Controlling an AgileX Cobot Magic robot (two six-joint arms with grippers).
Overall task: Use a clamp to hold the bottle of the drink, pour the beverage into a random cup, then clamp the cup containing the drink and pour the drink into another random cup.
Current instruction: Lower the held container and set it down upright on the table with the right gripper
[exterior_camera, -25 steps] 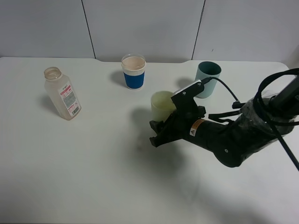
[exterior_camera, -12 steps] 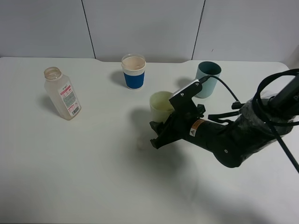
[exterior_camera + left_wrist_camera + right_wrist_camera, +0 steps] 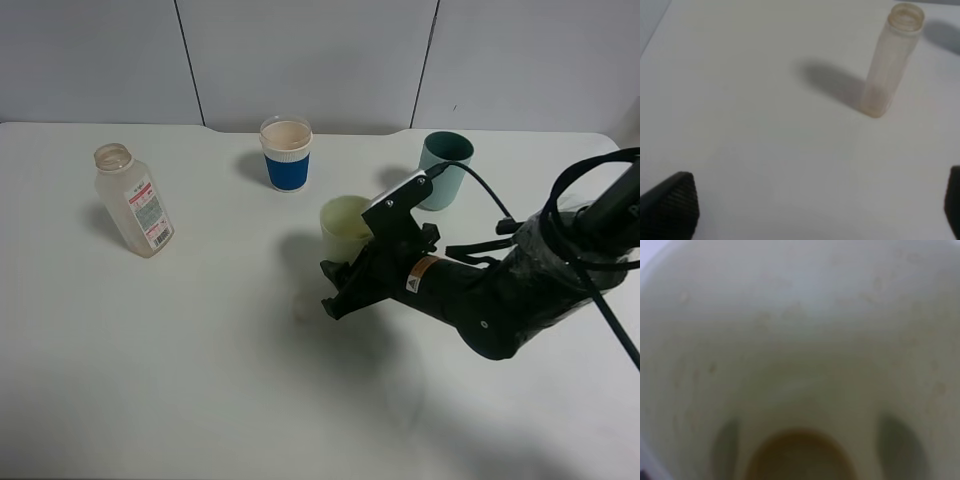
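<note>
R gripper (image 3: 338, 285) grips pale cup (image 3: 345, 228) between fingers; cup now righted vs 1 s ago, pour seems done. L gripper (image 3: 805, 210) wide open, empty.

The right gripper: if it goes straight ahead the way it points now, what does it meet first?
Judging by the wrist view, the right gripper meets the pale yellow cup first: its wall fills that view. Contact cannot be confirmed.
</note>
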